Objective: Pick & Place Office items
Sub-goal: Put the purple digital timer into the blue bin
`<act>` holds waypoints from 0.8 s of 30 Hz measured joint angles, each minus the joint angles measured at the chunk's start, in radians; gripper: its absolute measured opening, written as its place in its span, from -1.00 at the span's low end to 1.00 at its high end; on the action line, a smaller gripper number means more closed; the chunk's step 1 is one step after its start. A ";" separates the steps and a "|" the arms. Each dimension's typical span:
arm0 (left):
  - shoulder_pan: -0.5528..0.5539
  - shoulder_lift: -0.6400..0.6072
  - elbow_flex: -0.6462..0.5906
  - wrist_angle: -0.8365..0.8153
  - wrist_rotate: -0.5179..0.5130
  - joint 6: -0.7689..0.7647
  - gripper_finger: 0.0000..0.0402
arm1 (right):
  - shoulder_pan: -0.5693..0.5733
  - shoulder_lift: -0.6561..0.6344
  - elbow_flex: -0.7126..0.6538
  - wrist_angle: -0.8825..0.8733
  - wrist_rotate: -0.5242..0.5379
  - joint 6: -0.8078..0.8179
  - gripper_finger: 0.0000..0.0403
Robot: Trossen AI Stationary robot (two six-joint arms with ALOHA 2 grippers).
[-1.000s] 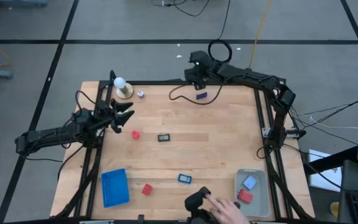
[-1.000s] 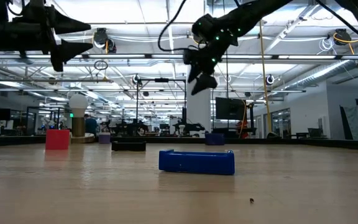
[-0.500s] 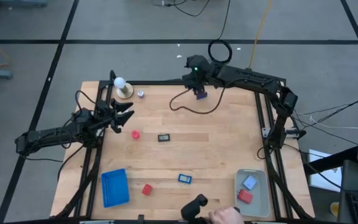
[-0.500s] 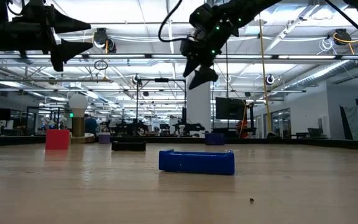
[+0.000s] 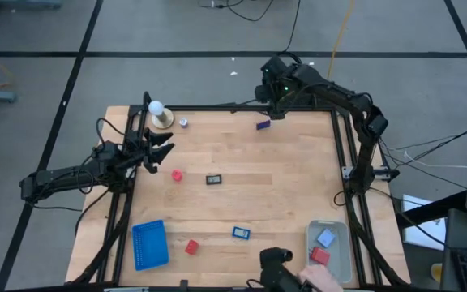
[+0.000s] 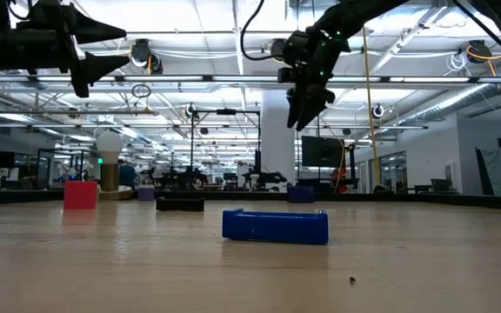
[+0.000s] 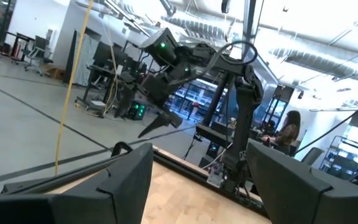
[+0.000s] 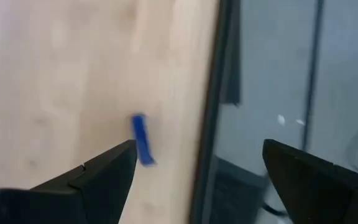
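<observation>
The office items lie scattered on the wooden table: a dark blue piece (image 5: 263,125) near the far edge, a small pale bit (image 5: 183,122), a red block (image 5: 177,174), a black rectangular piece (image 5: 214,179), a blue piece (image 5: 241,233) and a second red block (image 5: 191,246). My right gripper (image 5: 275,112) hangs open in the air over the far edge, just right of the dark blue piece (image 8: 142,140), with nothing between its fingers. At the table's left edge, my left gripper (image 5: 164,144) waits open and empty, raised off the wood.
A pale bin (image 5: 340,261) at the near right holds a pale-blue piece (image 5: 326,238) and a red one (image 5: 320,255). A blue ribbed tray (image 5: 149,243) lies near left. A white ball on a tan base (image 5: 160,113) stands far left. A person's hand (image 5: 319,280) reaches in at the near edge.
My right gripper has swung along the far edge toward the table's right, from over the dark blue piece to beside it, turning at the wrist; it has stayed open. The person's hand at the near edge has shifted right.
</observation>
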 joint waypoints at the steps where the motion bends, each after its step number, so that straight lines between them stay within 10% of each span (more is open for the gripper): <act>1: 0.000 0.000 0.000 0.001 0.000 0.000 0.29 | 0.000 0.002 0.000 -0.004 -0.034 0.015 0.68; 24: 0.000 0.000 0.000 0.003 -0.001 0.013 0.29 | 0.014 0.207 0.010 -0.173 -0.053 0.118 0.68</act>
